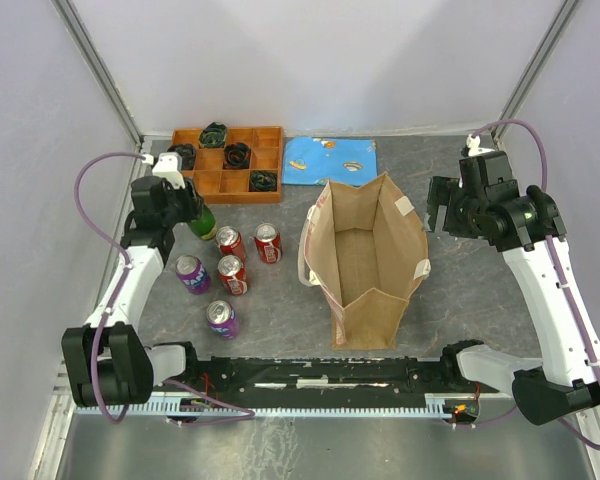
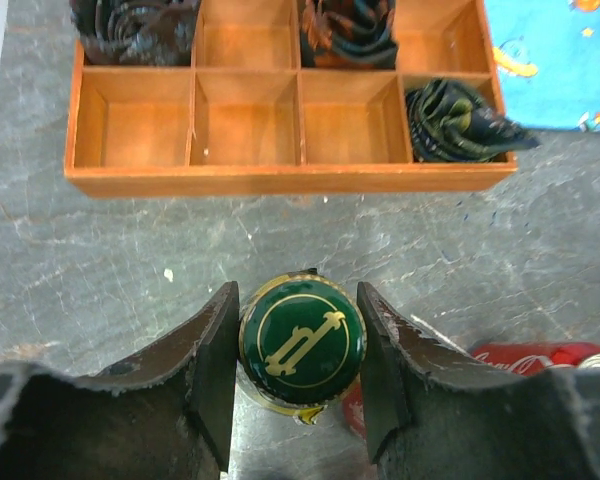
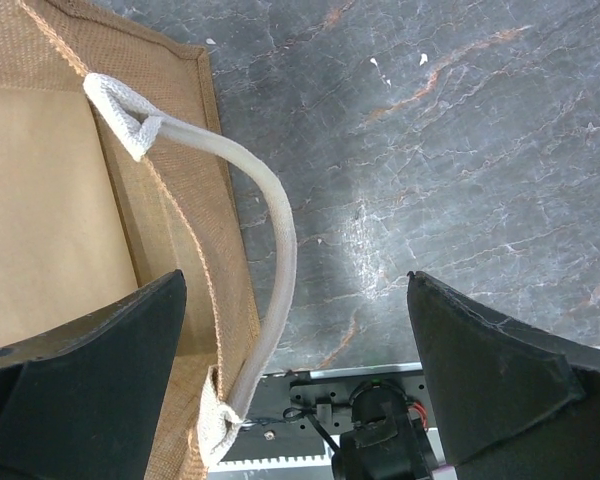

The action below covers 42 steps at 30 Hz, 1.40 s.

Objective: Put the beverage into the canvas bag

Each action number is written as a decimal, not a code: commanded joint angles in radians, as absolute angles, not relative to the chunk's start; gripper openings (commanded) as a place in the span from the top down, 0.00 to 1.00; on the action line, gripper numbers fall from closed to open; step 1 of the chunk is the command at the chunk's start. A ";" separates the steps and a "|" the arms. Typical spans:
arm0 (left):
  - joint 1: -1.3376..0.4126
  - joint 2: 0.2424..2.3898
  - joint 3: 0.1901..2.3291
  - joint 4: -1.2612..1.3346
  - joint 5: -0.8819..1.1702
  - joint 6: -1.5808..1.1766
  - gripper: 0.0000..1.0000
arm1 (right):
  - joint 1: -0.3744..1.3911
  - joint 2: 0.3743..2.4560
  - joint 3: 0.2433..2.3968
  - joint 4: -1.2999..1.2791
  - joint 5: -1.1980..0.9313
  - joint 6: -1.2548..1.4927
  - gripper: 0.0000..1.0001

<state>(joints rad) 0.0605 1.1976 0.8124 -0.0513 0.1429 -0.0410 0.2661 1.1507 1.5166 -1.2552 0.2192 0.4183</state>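
Observation:
The beverage is a green bottle held in my left gripper at the table's left, behind the cans. From above, the left wrist view shows its green cap with a gold emblem. My left gripper is shut on the bottle's top, one finger pressed against each side of the cap. The canvas bag stands open and upright in the middle, tan with off-white handles. My right gripper hangs open above the bag's right rim, holding nothing. It sits to the right of the bag in the top view.
Several red and purple cans stand between the bottle and the bag; one red can lies just right of my left fingers. A wooden compartment tray with rolled dark cloths and a blue cloth sit at the back.

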 commanded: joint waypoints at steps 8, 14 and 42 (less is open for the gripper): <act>0.060 1.233 1.221 -0.095 0.334 -0.126 0.97 | 0.262 1.133 1.521 -1.204 0.221 0.440 0.01; 0.035 1.307 1.488 -0.199 0.445 -0.180 0.97 | 0.262 1.138 1.514 -1.186 0.210 0.447 0.01; -0.694 1.434 1.643 -0.087 0.433 -0.279 0.97 | 0.262 1.071 1.506 -1.197 0.208 0.505 0.01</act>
<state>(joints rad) -0.6182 1.4525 1.7031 -0.3519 0.4442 -0.2371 0.2661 1.0954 1.4750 -1.2011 0.2008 0.4831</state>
